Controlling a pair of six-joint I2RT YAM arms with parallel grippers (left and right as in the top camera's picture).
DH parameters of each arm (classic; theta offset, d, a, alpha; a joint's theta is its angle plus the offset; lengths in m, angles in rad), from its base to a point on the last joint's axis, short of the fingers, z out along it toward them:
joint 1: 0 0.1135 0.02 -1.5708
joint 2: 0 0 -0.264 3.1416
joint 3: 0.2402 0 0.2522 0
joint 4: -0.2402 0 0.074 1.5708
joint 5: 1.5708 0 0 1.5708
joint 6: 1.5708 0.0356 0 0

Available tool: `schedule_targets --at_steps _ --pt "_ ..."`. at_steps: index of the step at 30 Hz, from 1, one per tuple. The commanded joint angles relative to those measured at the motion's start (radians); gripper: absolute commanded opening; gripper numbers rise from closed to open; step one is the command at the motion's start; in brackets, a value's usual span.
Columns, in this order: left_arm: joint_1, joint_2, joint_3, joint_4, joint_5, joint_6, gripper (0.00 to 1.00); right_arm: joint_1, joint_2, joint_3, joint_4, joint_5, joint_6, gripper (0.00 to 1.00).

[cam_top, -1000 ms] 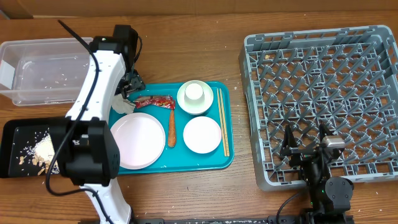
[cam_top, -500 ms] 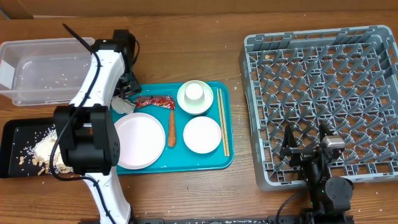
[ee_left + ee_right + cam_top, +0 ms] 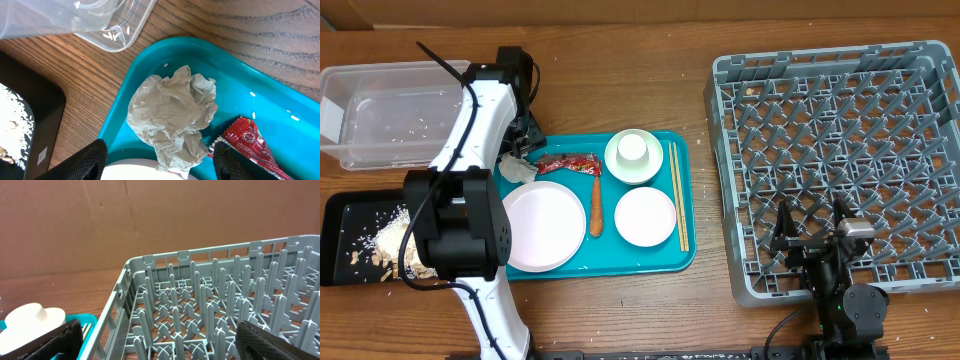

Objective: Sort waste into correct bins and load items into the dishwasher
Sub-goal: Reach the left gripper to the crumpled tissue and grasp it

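One crumpled tissue [image 3: 172, 117] lies in the far-left corner of the teal tray [image 3: 620, 262]. Just right of it is one red wrapper [image 3: 568, 163], and one carrot [image 3: 595, 208] points toward the tray's near edge. The tray also carries two plates, the large plate [image 3: 540, 225] at its near-left and the smaller plate [image 3: 645, 215] right of the carrot. One bowl [image 3: 634, 160] sits at its far side with one cup [image 3: 634, 146] inside, and two chopsticks [image 3: 677, 195] run along its right edge.

Left of the tray are two bins: the clear tub [image 3: 390, 115], and nearer, the black tray [image 3: 340, 215] holding crumbs [image 3: 380, 245]. One dish rack [image 3: 840, 160] stands to the right.

The left arm stretches along the tray's left side, wrist bent down. The left gripper [image 3: 162, 165] is released, its fingers spread either side of the tissue. The right gripper [image 3: 810, 228] is spread wide at the rack's near edge, grasping nothing.
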Motion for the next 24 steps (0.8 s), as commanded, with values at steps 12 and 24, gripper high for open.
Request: schedule_targets --at_steps 12,24 --pt "0.005 0.014 -0.072 0.052 -0.026 0.009 0.70 -0.002 -0.005 -0.010 0.006 0.005 0.003 1.00" --pt "0.005 0.014 -0.072 0.055 -0.037 0.009 0.68 -0.002 -0.005 -0.010 0.006 0.005 0.003 1.00"
